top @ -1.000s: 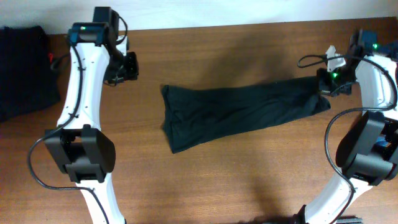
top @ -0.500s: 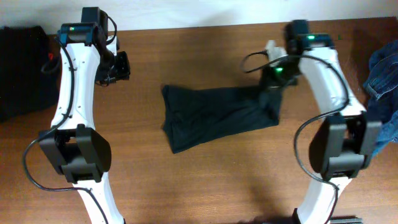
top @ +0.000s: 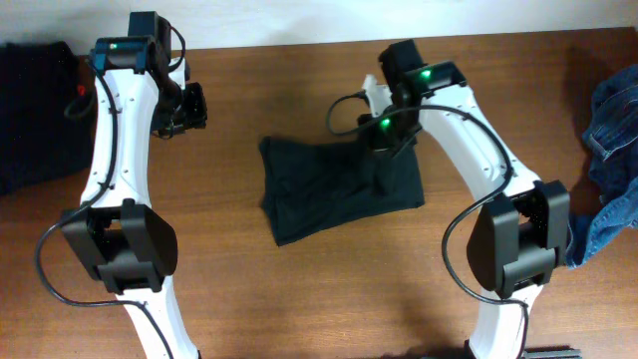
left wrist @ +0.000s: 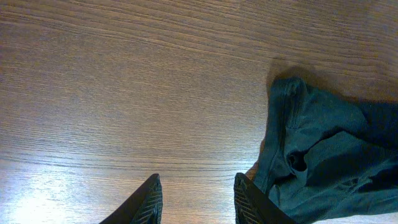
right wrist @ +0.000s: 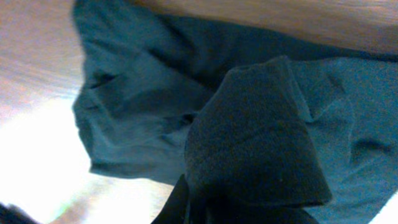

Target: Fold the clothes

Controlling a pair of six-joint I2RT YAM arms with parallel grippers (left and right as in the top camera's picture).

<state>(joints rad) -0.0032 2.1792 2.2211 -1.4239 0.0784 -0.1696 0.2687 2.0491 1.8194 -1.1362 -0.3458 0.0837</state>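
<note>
The clothes here are one black T-shirt, lying as a folded band at the middle of the table. My right gripper is shut on the shirt's right end and holds it lifted over the rest of the cloth. In the right wrist view that pinched fold bulges just ahead of the gripper, with the flat shirt beneath. My left gripper stands open over bare wood, up and left of the shirt. Its fingers hold nothing, and the shirt's corner lies to their right.
A dark pile of cloth sits at the table's far left edge. A blue denim garment hangs at the far right. The brown wooden table runs along the front.
My right gripper has carried the shirt's right end far to the left, over the shirt itself, so the band is now much shorter. The left arm has hardly moved.
</note>
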